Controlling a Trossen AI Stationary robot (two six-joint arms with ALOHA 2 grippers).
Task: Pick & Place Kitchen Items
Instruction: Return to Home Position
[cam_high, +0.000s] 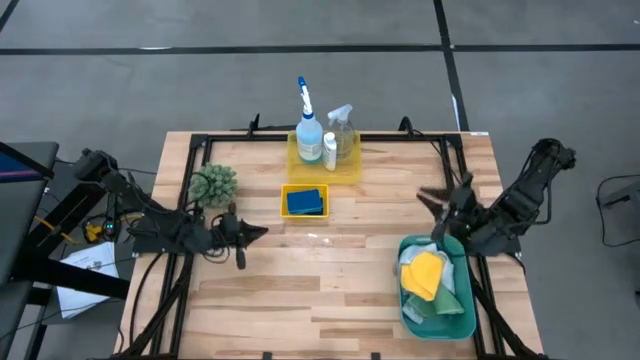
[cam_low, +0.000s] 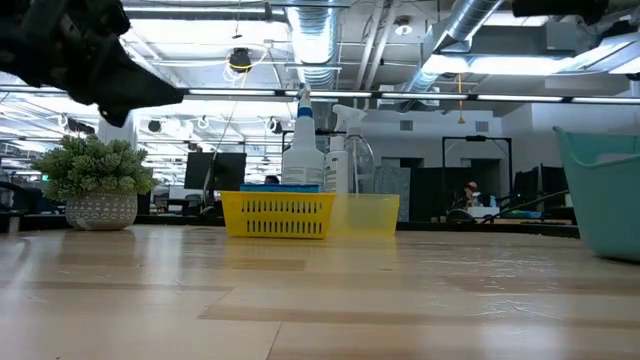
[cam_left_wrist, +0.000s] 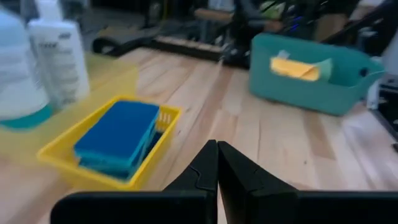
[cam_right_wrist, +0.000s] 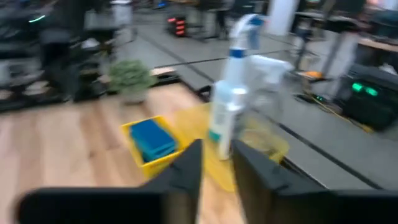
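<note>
A blue-white spray bottle, a clear spray bottle and a small white bottle stand upright in a yellow tray at the table's far middle. Blue sponges lie stacked in a small yellow basket. Yellow, white and green cloths lie in the teal bin at the near right. My left gripper is shut and holds nothing; it hovers left of the table's middle, pointing right. My right gripper hangs above the bin's far end, its fingers a little apart with nothing between them.
A small green bushy plant in a pot stands at the left, close behind my left arm. A black frame runs along the table's edges. Bare wood lies across the near half between my left gripper and the bin.
</note>
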